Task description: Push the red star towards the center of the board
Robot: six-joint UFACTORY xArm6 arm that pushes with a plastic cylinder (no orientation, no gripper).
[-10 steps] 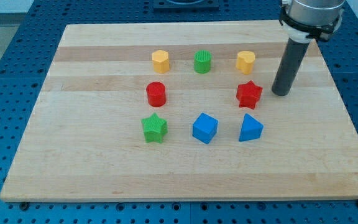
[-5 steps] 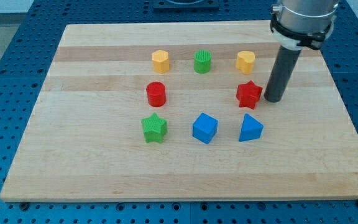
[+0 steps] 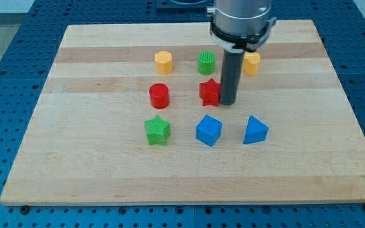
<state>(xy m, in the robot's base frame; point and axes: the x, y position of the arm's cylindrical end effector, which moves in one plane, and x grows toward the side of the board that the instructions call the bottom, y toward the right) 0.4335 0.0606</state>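
Observation:
The red star [image 3: 209,92] lies near the middle of the wooden board [image 3: 75,145], between the red cylinder [image 3: 159,95] on its left and my rod on its right. My tip [image 3: 227,102] touches the star's right side. The rod stands upright and hides part of the yellow block [image 3: 252,63] behind it.
A yellow hexagon block [image 3: 163,62] and a green cylinder [image 3: 206,63] sit in the upper row. A green star [image 3: 157,130], a blue cube [image 3: 208,130] and a blue triangular block [image 3: 255,130] sit in the lower row.
My tip has slid to the view's left and pushed the red star with it, from the right column to near the board's middle. The other blocks have not moved.

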